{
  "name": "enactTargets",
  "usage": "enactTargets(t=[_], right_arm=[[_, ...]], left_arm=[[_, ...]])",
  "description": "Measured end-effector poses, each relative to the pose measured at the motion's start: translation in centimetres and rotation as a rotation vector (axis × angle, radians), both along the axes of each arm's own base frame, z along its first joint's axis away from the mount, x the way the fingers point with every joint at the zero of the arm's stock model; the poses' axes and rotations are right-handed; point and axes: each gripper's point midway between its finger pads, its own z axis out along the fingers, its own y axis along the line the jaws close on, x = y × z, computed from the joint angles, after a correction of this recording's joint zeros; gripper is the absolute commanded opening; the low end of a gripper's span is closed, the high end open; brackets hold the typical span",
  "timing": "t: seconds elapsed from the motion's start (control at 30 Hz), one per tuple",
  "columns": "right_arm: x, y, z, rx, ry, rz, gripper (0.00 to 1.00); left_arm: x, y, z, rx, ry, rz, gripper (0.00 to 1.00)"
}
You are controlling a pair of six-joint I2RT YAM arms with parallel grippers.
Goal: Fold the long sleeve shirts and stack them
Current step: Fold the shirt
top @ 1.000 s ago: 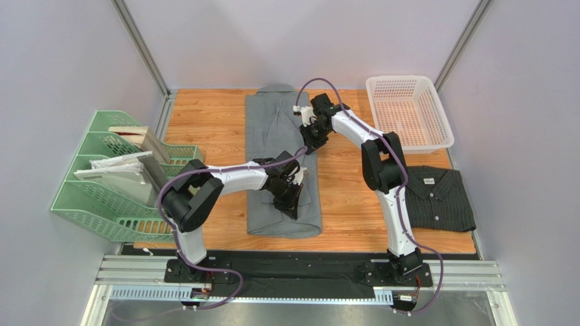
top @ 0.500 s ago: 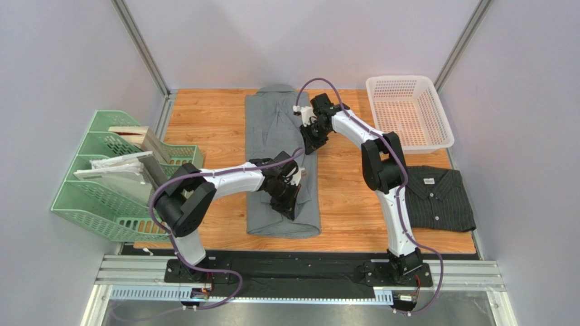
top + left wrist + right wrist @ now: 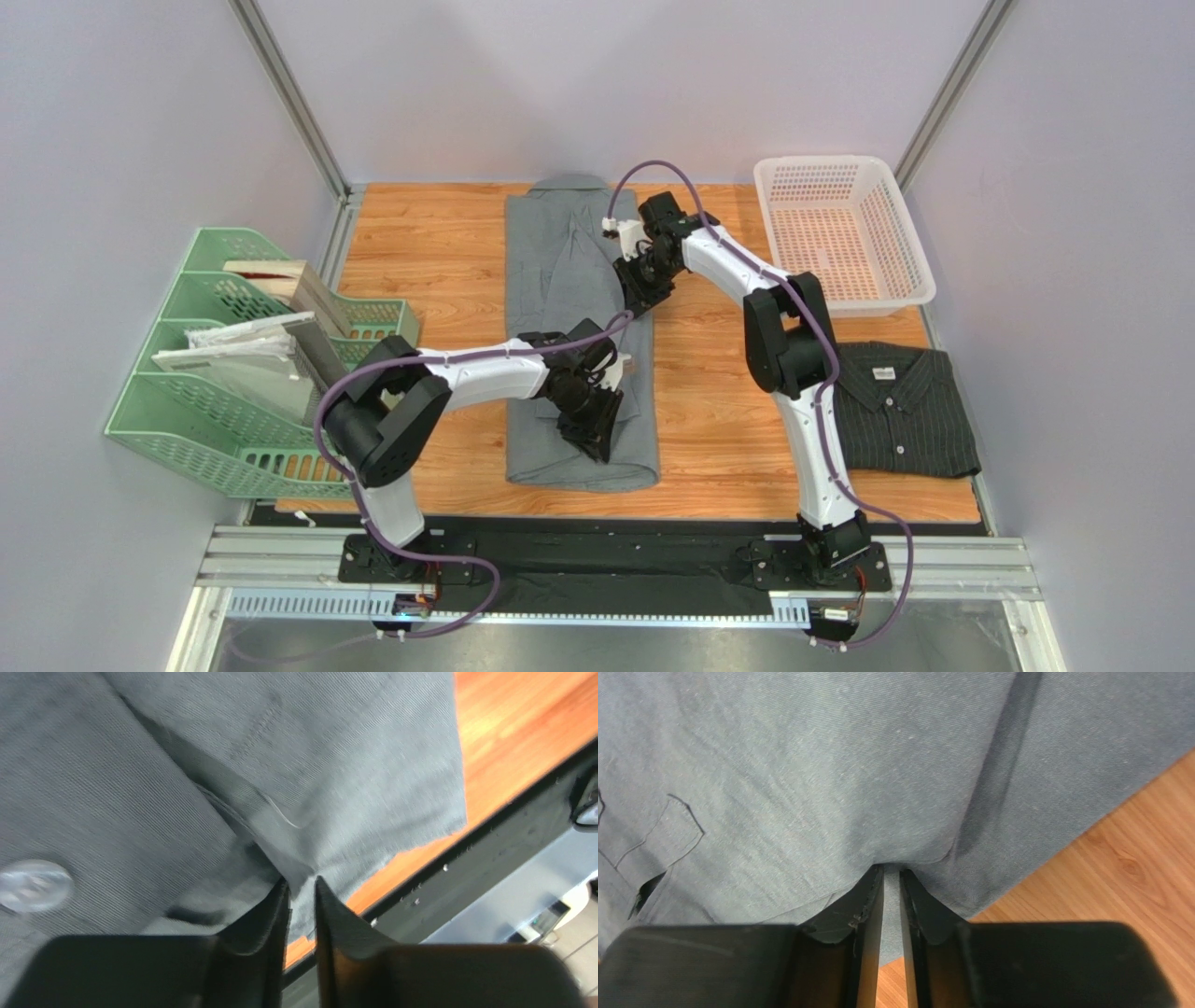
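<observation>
The mid-grey shirt (image 3: 568, 280) lies as a long narrow strip down the middle of the table, collar at the far end. My left gripper (image 3: 601, 420) is slightly open over its cloth (image 3: 330, 826) near the right edge, low down. My right gripper (image 3: 636, 287) is slightly open at a fold of the same shirt (image 3: 829, 784) on its right edge further up. The dark pinstriped shirt (image 3: 898, 409) lies folded at the right of the table, neck label up.
A white mesh basket (image 3: 842, 231) stands at the back right. A green file rack (image 3: 239, 367) with books and papers stands at the left. The black rail (image 3: 617, 539) runs along the table's near edge, close below the shirt's hem.
Both grippers have opened a little at the grey shirt's right edge. The left arm has shifted slightly left and the cloth has drawn in a little; the right arm has barely moved.
</observation>
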Motion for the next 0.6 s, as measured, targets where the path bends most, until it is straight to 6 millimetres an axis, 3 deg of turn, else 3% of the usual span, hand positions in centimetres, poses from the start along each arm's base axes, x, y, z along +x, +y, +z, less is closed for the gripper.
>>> enactTargets(t=[0.1, 0.17, 0.23, 0.3, 0.37, 0.4, 0.47, 0.6], right_arm=[[-0.5, 0.3, 0.3, 0.022, 0.019, 0.016, 0.27], [-1.2, 0.2, 1.0, 0.035, 0.039, 0.027, 0.27], [-1.6, 0.1, 2.6, 0.055, 0.039, 0.033, 0.27], [-1.9, -0.1, 4.9, 0.085, 0.021, 0.041, 0.27], [-2.0, -0.4, 7.1, 0.109, -0.01, 0.046, 0.27], [-1.9, -0.4, 7.9, 0.117, -0.03, 0.053, 0.28], [-1.7, -0.6, 8.7, 0.121, -0.053, 0.068, 0.35], [-1.2, -0.8, 6.5, 0.079, -0.048, 0.135, 0.4]], left_arm=[[-0.6, -0.2, 1.8, -0.04, -0.023, -0.045, 0.45], [-0.5, -0.2, 4.8, -0.102, -0.095, -0.08, 0.5], [0.0, 0.0, 9.2, -0.186, -0.203, -0.109, 0.53], [1.2, 0.5, 12.9, -0.246, -0.313, -0.121, 0.53], [4.1, 2.4, 15.4, -0.252, -0.407, -0.087, 0.53], [5.8, 3.6, 15.7, -0.233, -0.434, -0.054, 0.53], [10.0, 6.9, 14.4, -0.148, -0.429, 0.01, 0.52], [16.0, 11.0, 9.1, -0.005, -0.316, 0.039, 0.52]])
